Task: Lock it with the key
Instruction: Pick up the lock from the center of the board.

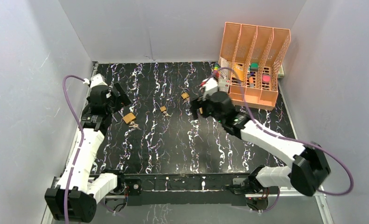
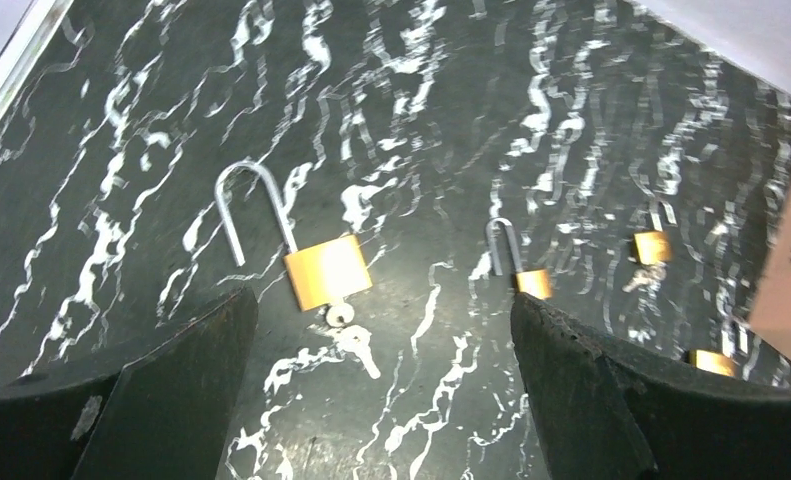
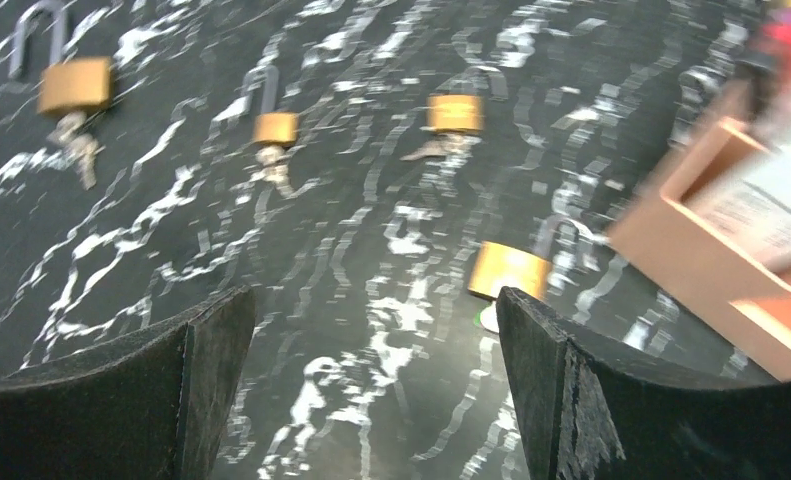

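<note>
**Approach phase: both grippers spread, no lock in hand yet**

You are holding both arms over the black marbled worktop (image 1: 173, 149) with nothing picked up. The left gripper (image 2: 381, 300) is standing fully spread, and the right gripper (image 3: 373, 300) is doing the same. Neither is touching a lock.

Four brass locks are lying in a loose row running out from the orange file rack (image 1: 254, 65).
- The large padlock (image 2: 328, 272) is lying farthest from the rack, flat on the worktop. Its shackle (image 2: 251, 200) is standing out with one leg free of the body, so it is reading as unlocked.
- Its key (image 2: 354, 338) appears to be sitting in the base of the body, on the side away from the shackle.
- A small padlock (image 2: 533, 283) is lying next toward the rack, then a third padlock (image 2: 653, 245).
- The rack-side padlock (image 3: 509, 270) is lying just beside the rack's near corner. Its shackle is standing open, with one leg free.

The left gripper is framing the large padlock, and the right gripper is hovering near the rack-side one.

Judgement: you are working the opening reach, and no locking is under way.

The next move is likely calling for the right gripper to come down over the large padlock's body and pinch it across the narrow sides. The free shackle leg will then need lining up over its hole and pressing home before the key is turned.

The body is lying low and flat, so you are risking a skid on the worktop rather than a clean pinch. The key head is thin and will need a square grip.
</note>
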Motion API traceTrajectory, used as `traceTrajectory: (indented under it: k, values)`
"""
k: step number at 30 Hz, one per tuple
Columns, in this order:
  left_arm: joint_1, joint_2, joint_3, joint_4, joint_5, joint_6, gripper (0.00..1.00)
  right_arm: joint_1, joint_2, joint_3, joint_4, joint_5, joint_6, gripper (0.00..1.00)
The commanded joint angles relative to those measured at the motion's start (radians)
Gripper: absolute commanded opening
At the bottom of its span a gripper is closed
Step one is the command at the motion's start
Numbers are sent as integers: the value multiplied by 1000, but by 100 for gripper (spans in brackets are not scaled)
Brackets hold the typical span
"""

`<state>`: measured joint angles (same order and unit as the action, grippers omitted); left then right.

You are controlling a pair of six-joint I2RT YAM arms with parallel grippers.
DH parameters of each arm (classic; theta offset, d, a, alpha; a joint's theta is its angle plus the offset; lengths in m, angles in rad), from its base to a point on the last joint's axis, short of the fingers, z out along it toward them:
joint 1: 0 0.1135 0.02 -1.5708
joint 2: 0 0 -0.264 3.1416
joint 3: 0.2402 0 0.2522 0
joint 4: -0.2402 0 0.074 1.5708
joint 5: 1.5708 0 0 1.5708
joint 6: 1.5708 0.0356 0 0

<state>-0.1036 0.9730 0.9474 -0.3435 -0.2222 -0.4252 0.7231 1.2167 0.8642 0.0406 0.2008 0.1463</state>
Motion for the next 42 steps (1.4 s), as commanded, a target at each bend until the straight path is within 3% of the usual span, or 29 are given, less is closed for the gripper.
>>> traceTrajectory:
  k: [1, 6, 9, 14, 18, 21, 29, 42]
  values:
    - [79, 33, 36, -97, -52, -80, 98, 176, 138, 129, 75, 86, -86, 99]
    - [233, 40, 14, -113, 13, -87, 98, 257, 379, 299, 149, 49, -97, 98]
    - [379, 77, 9, -126, 117, -105, 98, 287, 509, 427, 176, 9, -100, 98]
    - [488, 127, -20, -86, 267, -183, 98, 324, 689, 632, 182, -61, -82, 98]
    - [545, 137, -22, -124, 257, -256, 98, 336, 809, 765, 153, -59, -68, 99]
    - [597, 56, -69, -130, 243, -337, 98, 338, 861, 810, 159, -62, -62, 99]
    - [643, 0, -190, -97, 401, -527, 98, 338, 992, 924, 156, -109, -72, 99]
    - [647, -27, -187, -113, 400, -550, 98, 338, 1215, 1153, 111, -193, -34, 99]
